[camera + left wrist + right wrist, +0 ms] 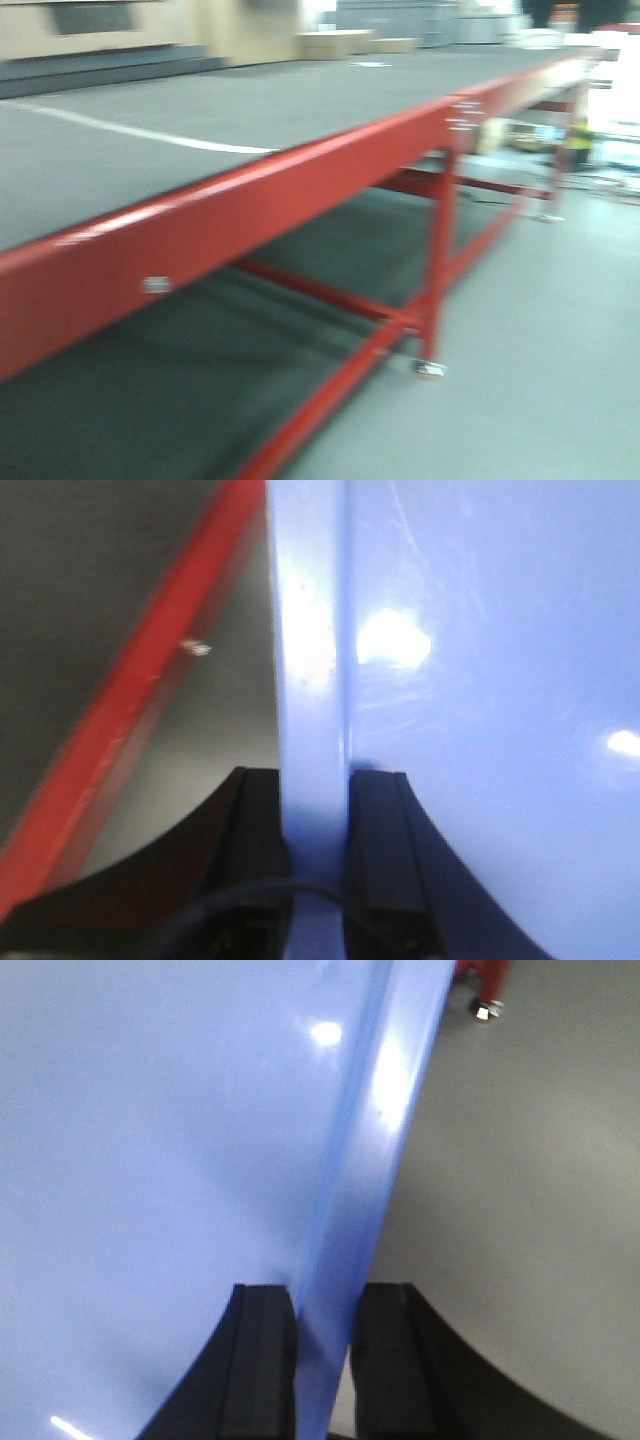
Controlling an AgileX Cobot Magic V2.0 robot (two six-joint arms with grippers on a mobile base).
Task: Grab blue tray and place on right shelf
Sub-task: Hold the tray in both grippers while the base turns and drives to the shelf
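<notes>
1. Between the two wrists, clear of any surface, hangs the blue tray [480, 680]; the left gripper [315, 815] pinches one rim and the right gripper [325, 1310] pinches the opposite rim; fingers narrow and clamped on plastic in both wrist views.
2. Below the tray there is only bare floor [540, 1240]; lose either pinch and it drops, with nothing there to catch it.
3. Just beside the tray's left rim runs the red front edge of the table [250, 200]; a swing of the base or a drift of the left arm could knock the rim against that edge and twist it out of the pads.
4. Each grip is a thin bite on a glossy, flared rim; I judge it slippery; if one arm leads the other, the tray could flex or slide free.
5. Up in the right wrist view sits a bolted table foot [487, 1010]; down on the floor, too far below the tray to snag it.
6. Front view is smeared and shows only the table; the right shelf appears nowhere, so I cannot tell how far off it is; arriving low or skewed could bump the tray into it rather than over it.
</notes>
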